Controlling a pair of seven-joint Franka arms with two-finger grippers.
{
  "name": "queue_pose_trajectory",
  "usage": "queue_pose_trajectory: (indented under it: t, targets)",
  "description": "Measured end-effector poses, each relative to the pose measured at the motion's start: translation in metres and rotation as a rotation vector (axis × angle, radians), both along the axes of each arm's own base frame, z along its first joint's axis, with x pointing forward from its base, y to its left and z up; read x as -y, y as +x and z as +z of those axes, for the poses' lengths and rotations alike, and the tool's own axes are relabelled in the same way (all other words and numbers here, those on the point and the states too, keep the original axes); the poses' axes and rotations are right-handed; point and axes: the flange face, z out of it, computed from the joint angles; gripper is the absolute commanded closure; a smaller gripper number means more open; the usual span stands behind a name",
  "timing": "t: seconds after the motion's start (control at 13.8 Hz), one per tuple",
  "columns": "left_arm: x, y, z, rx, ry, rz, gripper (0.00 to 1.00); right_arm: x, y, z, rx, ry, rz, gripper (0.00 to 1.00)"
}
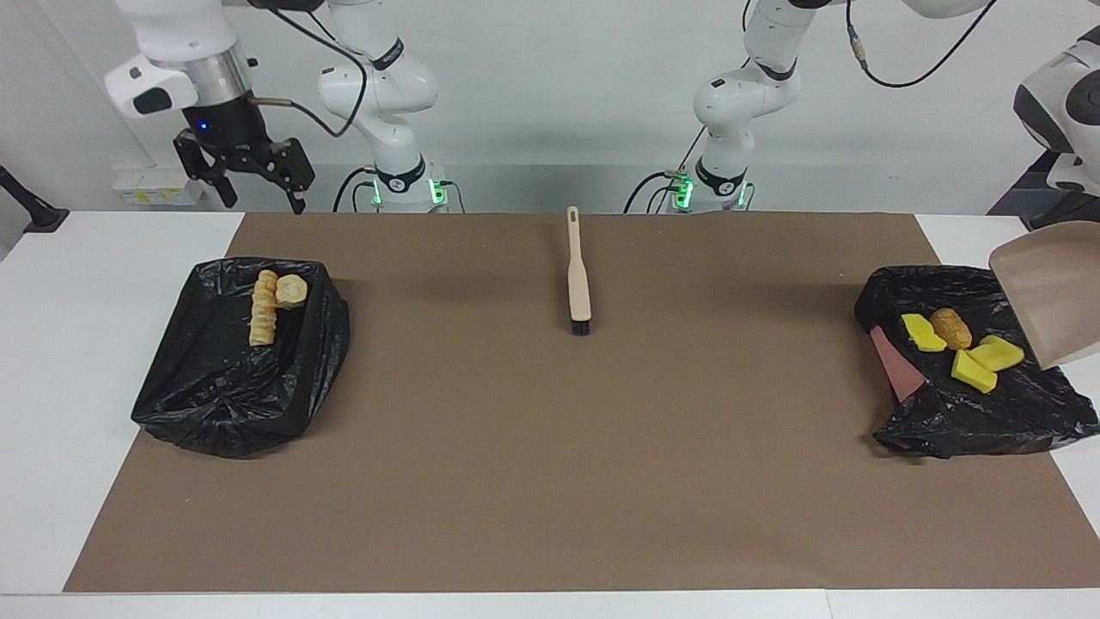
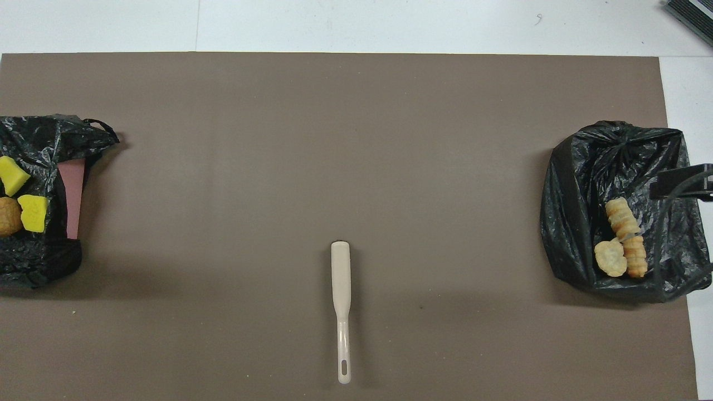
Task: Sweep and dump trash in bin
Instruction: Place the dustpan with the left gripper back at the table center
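Facing view: the right tool (image 1: 253, 176) hangs high over the tabletop's edge at the right arm's end, its two black fingers spread wide with nothing between them; below it a black plastic bin bag (image 1: 198, 387) holds the golden-brown croissant-like pastries (image 1: 275, 305). At the left arm's end the beige plastic dustpan (image 1: 1048, 297) is tipped steeply over a second crumpled black bin bag (image 1: 988, 413), its handle and the left tool out of frame, though that tool is closed and by all signs clamped on the handle. The brown bread roll (image 1: 950, 327) and the yellow sponge pieces (image 1: 988, 361) lie in that bag, just below the pan's lip. The beige long-handled brush (image 1: 578, 279) lies on the brown mat (image 1: 550, 481) midway between the bags. Overhead view: the pastries (image 2: 621, 245) sit in one bag, the roll (image 2: 8, 216) and sponges (image 2: 22, 192) in the other, and the mat (image 2: 334, 139) shows no loose trash, only the brush (image 2: 341, 301). Sweeping and dumping look done; what seems left is setting the dustpan down
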Motion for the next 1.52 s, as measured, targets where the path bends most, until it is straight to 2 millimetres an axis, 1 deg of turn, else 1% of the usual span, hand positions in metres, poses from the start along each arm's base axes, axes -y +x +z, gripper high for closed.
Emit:
queue_pose_trajectory:
  t: [0.15,0.29,0.44,0.58,0.73,0.94,1.09,1.23,1.31,1.38,1.52]
  targets:
    - [0.011,0.0,0.0,0.002,-0.042,0.011,1.0,0.007,0.0,-0.001,-0.001,0.024,-0.017,0.0]
    - [0.032,0.002,-0.007,0.005,-0.158,0.032,1.0,0.015,-0.001,-0.001,0.0,0.039,-0.033,0.0]
    - [0.055,0.003,-0.017,0.028,-0.287,0.084,1.0,0.014,-0.001,-0.001,-0.001,0.039,-0.031,0.0]
    - [0.082,0.004,-0.027,0.094,-0.414,0.207,1.0,0.012,-0.002,0.001,0.003,0.039,-0.027,0.0]
    - [0.118,0.004,-0.034,0.168,-0.501,0.355,1.0,0.012,-0.005,0.006,0.011,0.04,-0.016,0.0]
    - [0.186,0.003,-0.041,0.259,-0.616,0.576,1.0,0.016,-0.015,0.016,0.021,0.031,0.057,0.0]
    - [0.244,0.001,-0.044,0.344,-0.674,0.741,1.0,0.02,-0.019,0.02,0.027,0.031,0.07,0.0]
    - [0.305,-0.004,-0.045,0.411,-0.738,0.893,1.0,0.018,-0.019,0.018,0.022,0.032,0.074,0.0]
    - [0.331,-0.008,-0.045,0.437,-0.764,0.975,1.0,0.018,-0.019,0.016,0.019,0.032,0.076,0.0]
    - [0.354,-0.013,-0.045,0.459,-0.786,1.054,1.0,0.018,-0.018,0.015,0.016,0.032,0.079,0.0]
    - [0.394,-0.022,-0.044,0.496,-0.818,1.192,1.0,0.018,-0.018,0.013,0.012,0.032,0.079,0.0]
